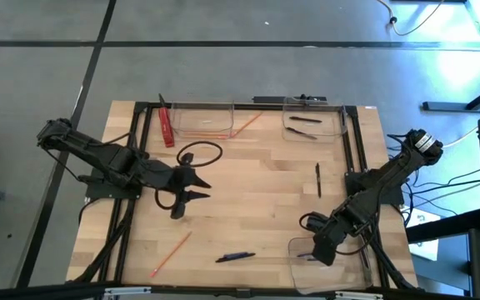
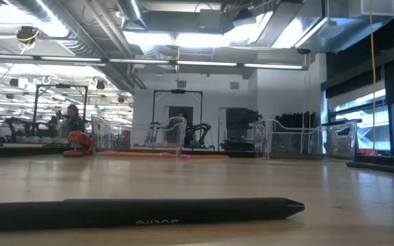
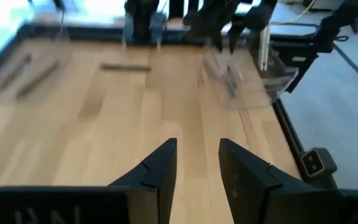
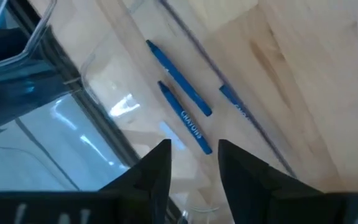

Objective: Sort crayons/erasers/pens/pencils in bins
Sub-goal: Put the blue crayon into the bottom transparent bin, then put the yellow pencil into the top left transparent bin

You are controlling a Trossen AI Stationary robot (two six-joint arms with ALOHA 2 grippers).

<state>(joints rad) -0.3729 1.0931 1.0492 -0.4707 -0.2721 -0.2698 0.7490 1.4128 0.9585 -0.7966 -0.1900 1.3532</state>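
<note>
Over the wooden table point(image 1: 248, 192), the right claw point(image 4: 191, 158) is hovering released above blue crayons point(image 4: 179, 78) in a bin point(image 1: 300, 250); the left claw point(image 3: 197, 165) is gaping, empty.

Light wooden table point(image 1: 257, 192) carries three clear bins point(image 1: 202, 121), red stapler point(image 1: 167, 127), dark pens point(image 1: 317, 179), orange pencils point(image 1: 170, 254).

Three clear bins point(image 1: 202, 121) are counted on the table. Two blue crayons point(image 4: 179, 78) are seen lying in the near-right one. Three orange pencils point(image 1: 170, 254) are spotted in the high view, and four dark pens point(image 1: 317, 179), two of them in the far-right bin. One red stapler point(image 1: 167, 127) is counted.
</note>
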